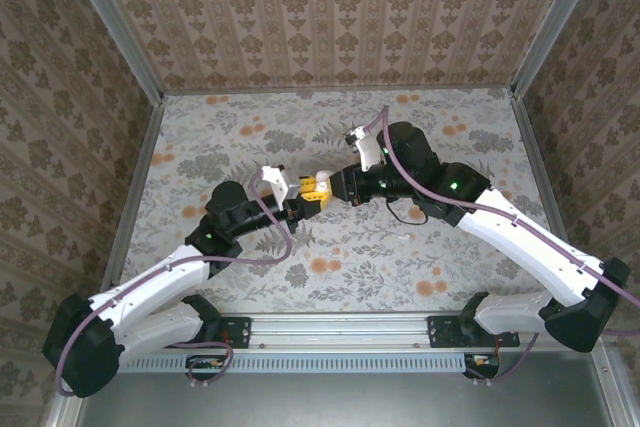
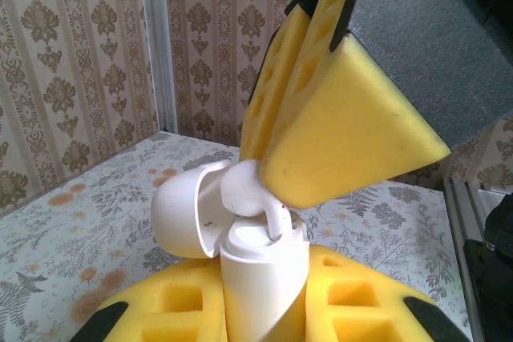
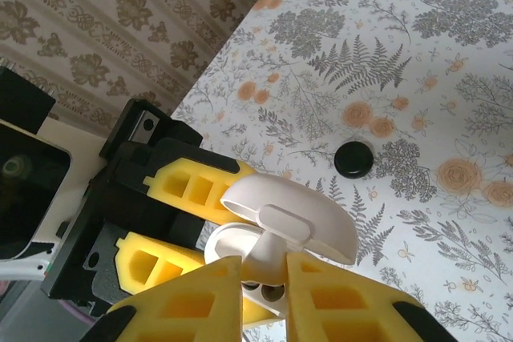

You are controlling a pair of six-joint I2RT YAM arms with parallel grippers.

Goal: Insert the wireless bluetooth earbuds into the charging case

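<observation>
The left fingers (image 2: 172, 302) gripped the white case (image 2: 260, 274) upright, lid (image 2: 184, 214) open. The right fingers (image 2: 345, 134) pinched the white earbud (image 2: 244, 190) just above it, stem pointing down into the case's hole.

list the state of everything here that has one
charging case: lid open, gripped by left hand
white earbud: pinched by right hand, stem tip in the case, not seated
black round disc: loose on table
left hand: shut on charging case
right hand: shut on white earbud
</observation>
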